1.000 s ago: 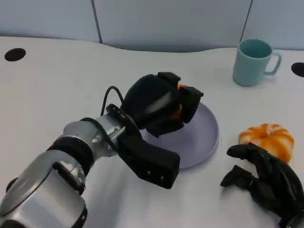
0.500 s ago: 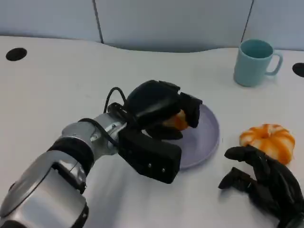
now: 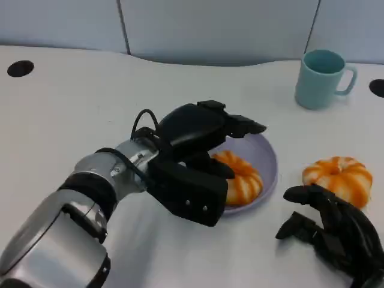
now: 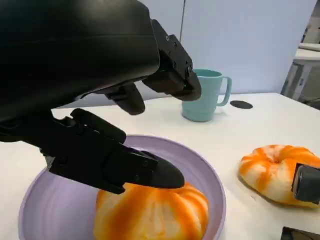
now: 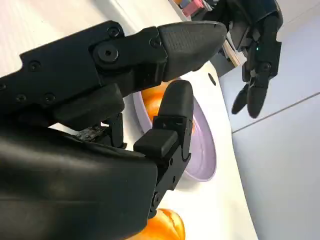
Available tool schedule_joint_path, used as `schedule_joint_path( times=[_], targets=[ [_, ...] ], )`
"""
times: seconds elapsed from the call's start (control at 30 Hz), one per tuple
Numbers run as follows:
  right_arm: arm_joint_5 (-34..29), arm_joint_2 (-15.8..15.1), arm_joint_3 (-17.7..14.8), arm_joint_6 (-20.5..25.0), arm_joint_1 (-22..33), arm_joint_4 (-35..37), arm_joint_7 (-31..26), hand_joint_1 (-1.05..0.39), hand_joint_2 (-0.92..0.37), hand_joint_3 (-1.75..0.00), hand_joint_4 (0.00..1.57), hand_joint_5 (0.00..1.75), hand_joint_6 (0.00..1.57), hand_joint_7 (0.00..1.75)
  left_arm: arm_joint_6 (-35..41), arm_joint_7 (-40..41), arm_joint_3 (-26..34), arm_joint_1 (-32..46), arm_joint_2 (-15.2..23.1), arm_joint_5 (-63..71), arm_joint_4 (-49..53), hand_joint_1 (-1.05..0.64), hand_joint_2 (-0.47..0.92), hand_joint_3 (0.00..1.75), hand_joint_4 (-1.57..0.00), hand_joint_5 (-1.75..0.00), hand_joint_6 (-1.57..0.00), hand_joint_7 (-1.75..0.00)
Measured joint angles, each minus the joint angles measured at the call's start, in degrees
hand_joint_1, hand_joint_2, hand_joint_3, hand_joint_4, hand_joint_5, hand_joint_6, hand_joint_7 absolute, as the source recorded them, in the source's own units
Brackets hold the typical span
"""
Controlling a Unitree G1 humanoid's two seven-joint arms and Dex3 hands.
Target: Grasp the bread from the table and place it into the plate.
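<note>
Since a second ago, left hand [image 3: 204, 129] has spread its fingers and let go; the bread [image 3: 240, 179] now lies in the purple plate [image 3: 267, 153], uncovered. Left hand empty, fingers apart above the bread. Right hand [image 3: 333, 231] hovers just above the surface, fingers loosely curled, holding nothing, beside a second bread [image 3: 339, 175]. Step: release done, judged. Next: lift left hand clear without nudging the plate.

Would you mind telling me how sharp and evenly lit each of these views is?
Head view: soft, even light and mild blur; the bread stays readable. Left wrist view: the left hand up close is dark and featureless. Right wrist view: the right hand looms large, and the background is soft.
</note>
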Motion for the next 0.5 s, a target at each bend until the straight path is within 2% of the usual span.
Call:
schedule_joint_path(
  times=[0.17,0.3,0.5],
  targets=[
    [-0.1,0.0,0.0,-0.1,0.0,0.0,0.0,-0.46,-0.92,-0.22,0.63,1.41,0.65,1.00,-1.6,-1.8,1.7,0.0,0.6,-2.0,-0.3,-0.65,0.92,0.22,-0.05,-0.56,-0.30,0.00],
    [-0.3,0.0,0.0,-0.1,0.0,0.0,0.0,-0.44,-0.92,-0.25,0.62,1.41,0.63,1.00,-3.5,-2.1,3.4,0.1,1.4,-4.1,-1.0,-0.67,0.92,0.29,-0.07,-0.56,-0.32,-0.01],
    [-0.3,0.0,0.0,-0.3,-0.3,0.5,0.3,-0.44,-0.92,-0.25,0.61,1.42,0.63,1.01,-6.2,-5.1,7.2,1.6,3.4,-8.7,-2.0,-0.62,0.92,0.28,-0.08,-0.57,-0.35,-0.02]
  ],
)
